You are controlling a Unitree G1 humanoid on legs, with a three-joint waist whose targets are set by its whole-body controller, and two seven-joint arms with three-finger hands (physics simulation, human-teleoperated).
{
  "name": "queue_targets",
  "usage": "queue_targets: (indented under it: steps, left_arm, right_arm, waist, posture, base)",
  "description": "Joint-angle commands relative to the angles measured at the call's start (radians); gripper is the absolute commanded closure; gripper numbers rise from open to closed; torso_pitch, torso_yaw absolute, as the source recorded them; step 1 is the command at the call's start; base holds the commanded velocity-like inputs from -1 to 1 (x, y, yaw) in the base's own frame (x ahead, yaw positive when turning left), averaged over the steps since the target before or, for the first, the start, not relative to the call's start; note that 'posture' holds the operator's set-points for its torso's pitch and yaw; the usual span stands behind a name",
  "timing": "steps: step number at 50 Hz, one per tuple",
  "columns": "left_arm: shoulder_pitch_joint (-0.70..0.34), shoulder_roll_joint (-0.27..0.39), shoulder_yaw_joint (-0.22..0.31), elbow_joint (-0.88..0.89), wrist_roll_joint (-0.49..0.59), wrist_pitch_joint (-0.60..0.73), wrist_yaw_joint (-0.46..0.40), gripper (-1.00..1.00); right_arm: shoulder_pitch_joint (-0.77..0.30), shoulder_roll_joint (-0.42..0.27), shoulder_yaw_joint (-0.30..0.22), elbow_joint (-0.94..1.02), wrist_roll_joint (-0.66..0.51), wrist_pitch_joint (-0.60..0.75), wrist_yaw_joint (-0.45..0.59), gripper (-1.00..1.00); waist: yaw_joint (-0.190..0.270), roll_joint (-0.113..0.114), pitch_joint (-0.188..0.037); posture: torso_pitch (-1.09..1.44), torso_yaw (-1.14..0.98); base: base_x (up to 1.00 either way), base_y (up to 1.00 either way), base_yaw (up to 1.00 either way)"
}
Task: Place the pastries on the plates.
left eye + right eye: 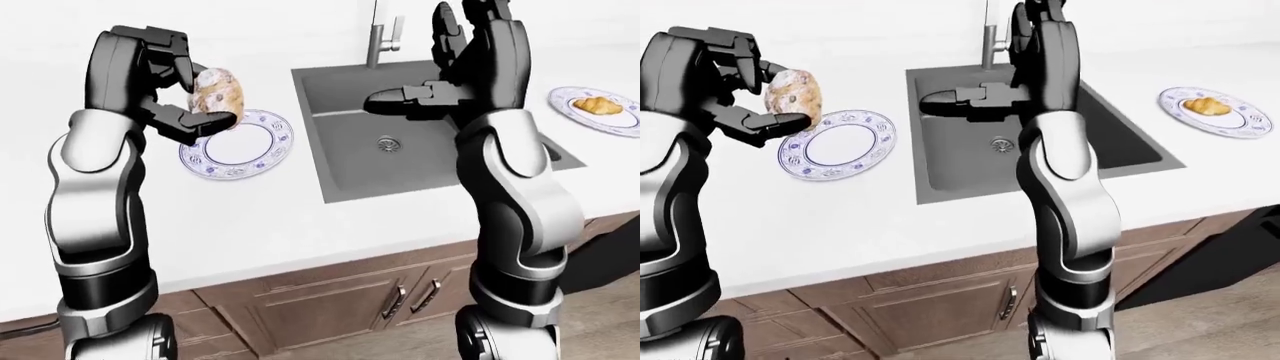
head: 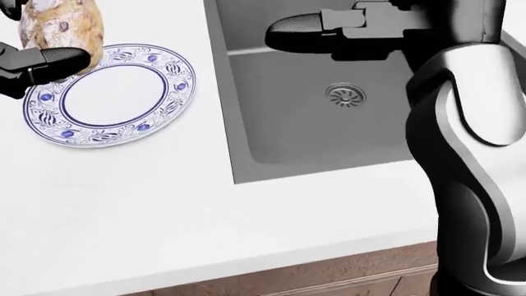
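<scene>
In the left-eye view, the left robot hand (image 1: pixel 185 94) has its fingers closed around a round speckled pastry (image 1: pixel 216 94) and holds it in the air over the 10 o'clock rim of the blue-patterned plate (image 1: pixel 240 146). This plate is empty and lies on the white tabletop (image 1: pixel 250 217). The left arm is bent, with the forearm raised. The right robot hand (image 1: pixel 405 97) has its fingers stretched out flat, holding nothing, above the grey sink (image 1: pixel 400 150). A second plate (image 1: pixel 598 111) at 2 o'clock carries a croissant (image 1: pixel 597 105).

In the head view, the pastry is at the 10 o'clock corner, a dark finger (image 2: pixel 49 60) under it, and it overlaps the plate rim.

The right-eye view shows the same arrangement, with the faucet (image 1: pixel 988 41) at 12 o'clock of the sink.
</scene>
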Motion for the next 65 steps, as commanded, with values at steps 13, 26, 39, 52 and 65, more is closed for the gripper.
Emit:
queue_targets:
  steps: [13,26,39,52,65]
  left_arm:
    - [-0.044,0.011,0.006,-0.042,0.005,-0.037,0.001,1.00]
    - [-0.061,0.013,0.004,-0.029,0.014,-0.036,-0.006,1.00]
    - [-0.091,0.021,-0.005,0.003,0.023,-0.038,-0.026,1.00]
    - [-0.338,0.081,-0.058,0.351,0.112,-0.162,-0.161,1.00]
    - [-0.451,0.117,-0.100,0.802,0.324,-0.408,-0.254,1.00]
  right_arm:
    - [-0.015,0.002,-0.012,-0.047,-0.010,-0.021,0.010,-1.00]
    - [-0.008,-0.007,-0.017,-0.050,-0.007,-0.024,0.004,-1.00]
    - [-0.014,-0.016,-0.028,-0.043,0.017,-0.043,-0.017,-1.00]
    - [0.003,-0.012,-0.023,-0.044,0.009,-0.053,-0.019,-1.00]
    - [0.002,-0.014,-0.024,-0.049,0.003,-0.047,-0.017,-1.00]
  waist:
    - [-0.008,-0.005,-0.006]
    - [-0.016,0.036,-0.033]
    - [-0.001,0.014,-0.016]
    - [0.004,0.011,-0.035]
    - [0.002,0.010,-0.045]
  posture:
    - [0.00,0.00]
    - [0.00,0.00]
    - [0.00,0.00]
    - [0.00,0.00]
    - [0.00,0.00]
  base:
    - [0.18,0.04,0.00]
    - [0.14,0.05,0.00]
    - [0.00,0.17,0.00]
    - [0.00,0.00,0.00]
    - [0.00,0.00,0.00]
